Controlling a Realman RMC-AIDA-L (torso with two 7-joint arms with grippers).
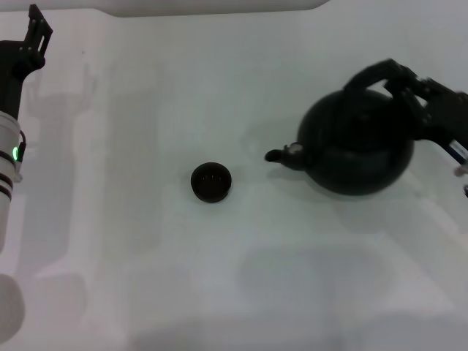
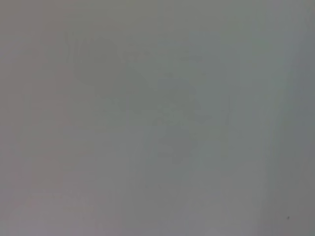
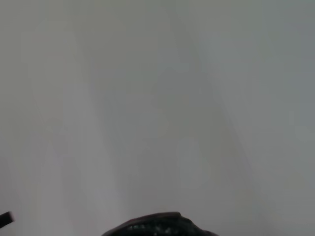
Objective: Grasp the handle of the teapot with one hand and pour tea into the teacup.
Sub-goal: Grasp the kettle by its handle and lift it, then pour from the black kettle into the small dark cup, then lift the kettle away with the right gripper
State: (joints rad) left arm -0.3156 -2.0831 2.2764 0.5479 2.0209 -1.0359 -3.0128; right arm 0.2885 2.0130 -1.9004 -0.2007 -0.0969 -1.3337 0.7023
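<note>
On the table (image 1: 219, 292), the teacup (image 1: 211, 182) sits left of the teapot (image 1: 356, 150), near its spout

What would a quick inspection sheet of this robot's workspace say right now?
Surface: white table, bare apart from two things.
Job's things: teapot on the robot's right, spout toward the teacup; cup stands apart from the spout, at the centre.
Handle: arches over the pot.
Clutter: nothing seen.
Grippers: right gripper at the handle, grip unclear; left gripper parked at the far left edge, away from both.
Cables: nothing seen.
Surroundings: nothing seen beyond the table.
</note>
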